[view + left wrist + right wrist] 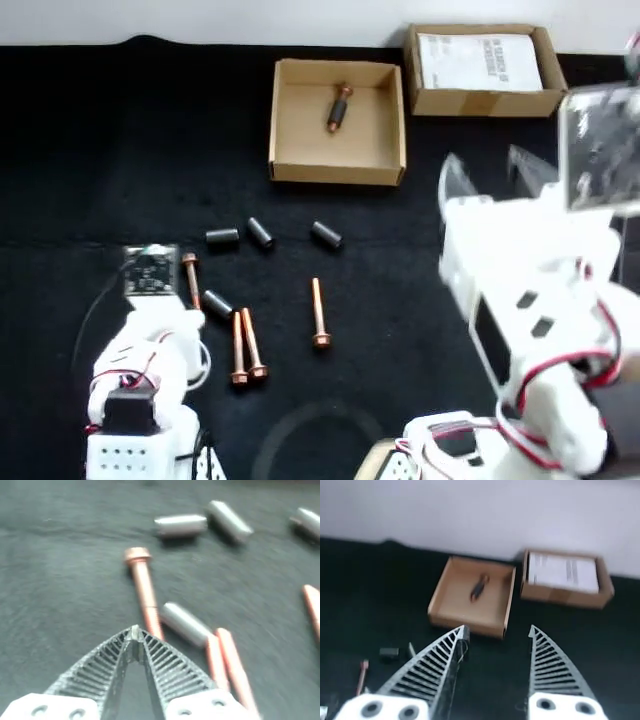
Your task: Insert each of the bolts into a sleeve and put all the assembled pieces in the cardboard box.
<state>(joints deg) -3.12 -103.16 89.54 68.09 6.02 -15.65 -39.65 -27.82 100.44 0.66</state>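
Copper bolt [144,590] lies on the desk [60,580] just before the closed, empty left gripper [135,630] (sleeve [185,624] close beside its shank): part it first, straddle mid-shank clear of the sleeve; right gripper [497,630] hangs agape.

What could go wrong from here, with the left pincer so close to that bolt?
1. The left pincer is shut, with its tips right at a bolt. It has to open before it can grasp, and a sleeve lying close beside the bolt could get knocked away or caught along with it.
2. A pair of bolts lies side by side nearby. Grabbing one might drag or roll the other.
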